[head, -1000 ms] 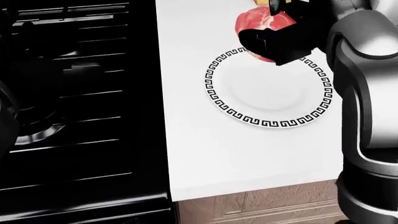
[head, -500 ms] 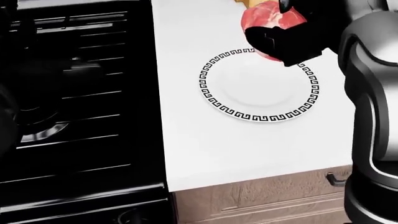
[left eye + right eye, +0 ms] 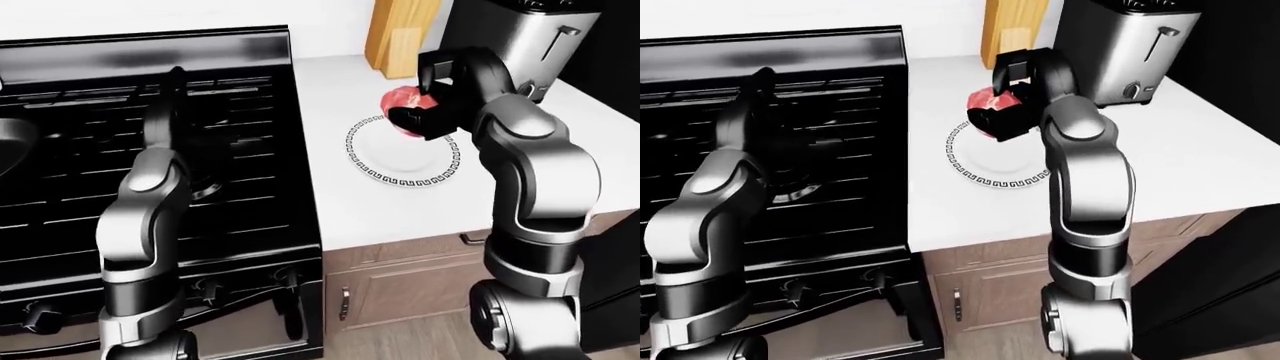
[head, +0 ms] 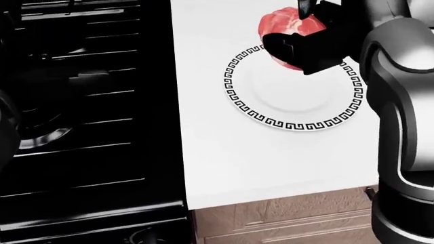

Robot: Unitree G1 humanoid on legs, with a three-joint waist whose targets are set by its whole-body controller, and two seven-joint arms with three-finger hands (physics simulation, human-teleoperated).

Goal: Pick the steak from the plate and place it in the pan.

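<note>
Red steak (image 4: 288,28), pinched in the right hand (image 4: 305,51), still hangs over the plate (image 4: 252,116) rim, so transfer to the pan has stalled.

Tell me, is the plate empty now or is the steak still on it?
Empty. The plate shows only bare white inside its patterned rim; the steak is in the right hand, above the plate's upper edge.

Glossy black stove (image 3: 150,150), smooth white counter (image 4: 271,162) (matt), brushed-metal toaster (image 3: 1120,52), wood-grain cabinet (image 3: 400,285)
</note>
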